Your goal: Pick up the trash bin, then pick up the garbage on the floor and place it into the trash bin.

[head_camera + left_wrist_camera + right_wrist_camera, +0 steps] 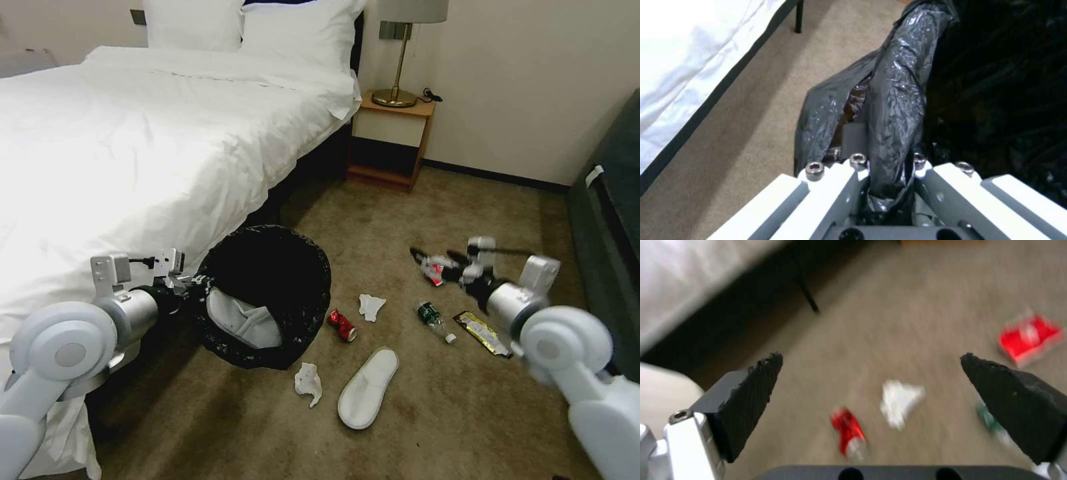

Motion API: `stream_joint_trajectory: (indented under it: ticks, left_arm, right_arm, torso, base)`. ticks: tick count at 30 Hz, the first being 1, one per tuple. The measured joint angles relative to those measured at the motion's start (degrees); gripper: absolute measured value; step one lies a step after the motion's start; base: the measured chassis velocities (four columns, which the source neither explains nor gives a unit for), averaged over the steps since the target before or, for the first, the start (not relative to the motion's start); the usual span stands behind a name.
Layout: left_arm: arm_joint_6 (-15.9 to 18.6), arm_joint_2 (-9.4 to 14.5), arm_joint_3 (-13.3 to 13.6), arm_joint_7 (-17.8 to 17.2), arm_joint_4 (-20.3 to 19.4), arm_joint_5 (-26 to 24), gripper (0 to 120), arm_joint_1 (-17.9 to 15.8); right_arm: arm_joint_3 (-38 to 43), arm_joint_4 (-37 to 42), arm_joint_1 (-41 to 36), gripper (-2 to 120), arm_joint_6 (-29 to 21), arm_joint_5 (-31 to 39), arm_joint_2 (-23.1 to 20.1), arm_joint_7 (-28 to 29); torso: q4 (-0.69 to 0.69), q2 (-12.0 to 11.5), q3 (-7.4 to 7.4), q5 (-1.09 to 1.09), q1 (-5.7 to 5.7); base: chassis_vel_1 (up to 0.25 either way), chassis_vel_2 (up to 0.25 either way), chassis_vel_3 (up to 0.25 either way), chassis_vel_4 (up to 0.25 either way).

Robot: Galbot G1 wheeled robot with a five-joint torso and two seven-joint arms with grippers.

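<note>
The floor (pixel 467 413) is covered wall to wall in beige-brown short-pile carpet. A bed (pixel 133 147) with white sheets and two white pillows (pixel 253 23) occupies the left side of the room, its head against the far wall. A wooden nightstand (pixel 392 140) stands just beside the bed head. A brass-based lamp (pixel 400 53) with a pale shade stands on top of it. The wall (pixel 533 80) is plain cream with a dark baseboard. A dark piece of furniture (pixel 610 220) lines the right edge.
</note>
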Motion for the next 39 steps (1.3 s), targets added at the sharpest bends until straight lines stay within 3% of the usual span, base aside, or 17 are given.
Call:
stream_joint_trajectory:
  ticks: [6, 14, 25, 39]
  left_arm:
    - [0.0, 0.4, -0.2, -0.5, -0.4, -0.8, 1, -0.3]
    - [0.0, -0.3, -0.6, -0.6, -1.1, -1.0, 1, 0.0]
    - [0.0, -0.9, -0.6, 0.5, -0.9, -0.3, 1, -0.6]
    - [0.0, -1.1, 0.0, 1.0, -0.2, -0.1, 1, -0.7]
  right_arm:
    - [-2.8, -4.2, -1.0, 100, 1.1, -4.1, 3.0, -0.4]
    - [-13.1, -17.4, 2.4, 100, 6.4, -12.1, 14.0, 3.1]
    - [-15.1, -30.7, 4.5, 100, 9.2, -20.2, 21.3, 2.9]
    - [-14.7, -35.9, 2.9, 100, 12.0, -26.6, 24.1, 1.5]
  torso:
    - [0.00, 0.0, 0.00, -0.01, 0.00]
    - [0.02, 0.0, 0.00, -0.01, 0.00]
    - [0.01, 0.0, 0.00, -0.01, 0.00]
    - [0.01, 0.0, 0.00, -0.02, 0.00]
  base:
    - [0.000, 0.000, 0.000, 0.000]
    - [0.000, 0.000, 0.000, 0.000]
    - [0.000, 0.000, 0.000, 0.000]
    - [0.000, 0.000, 0.000, 0.000]
